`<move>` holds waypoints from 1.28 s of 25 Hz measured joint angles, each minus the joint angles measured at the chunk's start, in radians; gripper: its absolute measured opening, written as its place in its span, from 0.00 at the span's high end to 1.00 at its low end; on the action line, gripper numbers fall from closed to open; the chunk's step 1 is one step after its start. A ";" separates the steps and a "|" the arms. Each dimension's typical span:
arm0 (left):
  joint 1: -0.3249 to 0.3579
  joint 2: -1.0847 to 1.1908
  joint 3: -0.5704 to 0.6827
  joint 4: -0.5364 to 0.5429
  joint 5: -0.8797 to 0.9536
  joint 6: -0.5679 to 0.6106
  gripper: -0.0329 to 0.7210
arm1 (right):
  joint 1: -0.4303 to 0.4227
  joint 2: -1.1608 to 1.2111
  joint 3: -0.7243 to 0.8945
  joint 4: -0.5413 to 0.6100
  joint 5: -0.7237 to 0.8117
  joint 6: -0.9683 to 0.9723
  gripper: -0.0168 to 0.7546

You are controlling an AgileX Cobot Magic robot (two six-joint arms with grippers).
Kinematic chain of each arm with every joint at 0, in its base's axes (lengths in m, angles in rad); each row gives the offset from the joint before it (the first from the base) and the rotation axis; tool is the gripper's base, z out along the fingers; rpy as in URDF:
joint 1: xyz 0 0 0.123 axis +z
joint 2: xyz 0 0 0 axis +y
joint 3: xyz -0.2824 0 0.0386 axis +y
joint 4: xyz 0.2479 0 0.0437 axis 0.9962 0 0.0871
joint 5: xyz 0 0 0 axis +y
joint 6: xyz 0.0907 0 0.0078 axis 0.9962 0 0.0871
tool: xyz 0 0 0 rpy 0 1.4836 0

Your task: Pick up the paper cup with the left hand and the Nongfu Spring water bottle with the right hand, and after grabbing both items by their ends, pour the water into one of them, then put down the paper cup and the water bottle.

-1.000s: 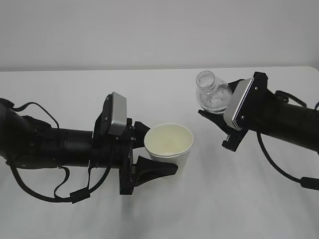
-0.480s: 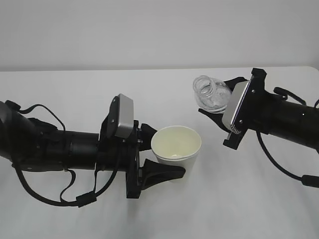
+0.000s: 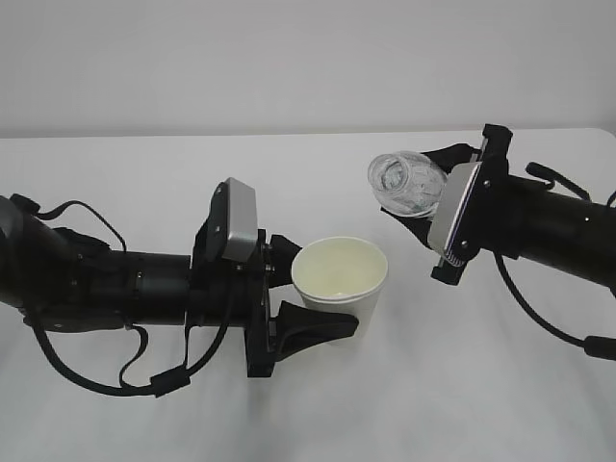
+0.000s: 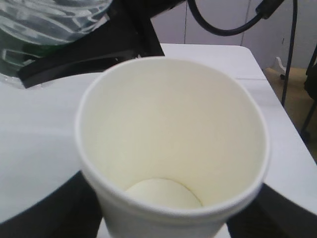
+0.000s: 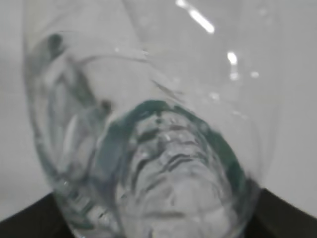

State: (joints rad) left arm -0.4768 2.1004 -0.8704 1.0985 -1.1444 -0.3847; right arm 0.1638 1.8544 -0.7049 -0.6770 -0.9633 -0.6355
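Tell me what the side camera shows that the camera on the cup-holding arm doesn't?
Only the exterior view shows both black arms whole: the left gripper around the small white tapered paper cup, the right gripper holding the clear ribbed plastic bottle tipped, mouth toward the cup, with a gap between them.

Only the left wrist view looks straight down the cup's cream inside to its bottom.

Both show cup, bottle, white table.
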 joint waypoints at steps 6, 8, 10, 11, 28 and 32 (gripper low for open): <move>-0.004 0.000 0.000 -0.009 0.000 0.000 0.30 | 0.000 0.000 0.000 0.000 -0.036 -0.043 0.38; -0.004 0.000 0.000 -0.009 0.000 0.002 0.30 | 0.000 0.000 0.000 0.000 -0.041 -0.059 0.38; -0.006 0.000 0.000 -0.009 0.000 0.002 0.30 | 0.000 0.000 0.000 0.000 -0.044 -0.065 0.38; -0.006 0.000 0.000 -0.009 0.000 0.002 0.30 | 0.000 0.000 0.000 0.000 -0.045 -0.069 0.38; -0.006 0.000 0.000 0.032 0.000 0.002 0.30 | 0.000 0.000 0.000 0.021 -0.050 -0.186 0.38; -0.006 0.000 0.000 0.032 0.000 0.002 0.30 | 0.000 0.000 0.000 0.021 -0.056 -0.206 0.38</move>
State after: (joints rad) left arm -0.4825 2.1004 -0.8704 1.1308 -1.1444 -0.3830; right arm 0.1638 1.8544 -0.7049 -0.6556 -1.0188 -0.8420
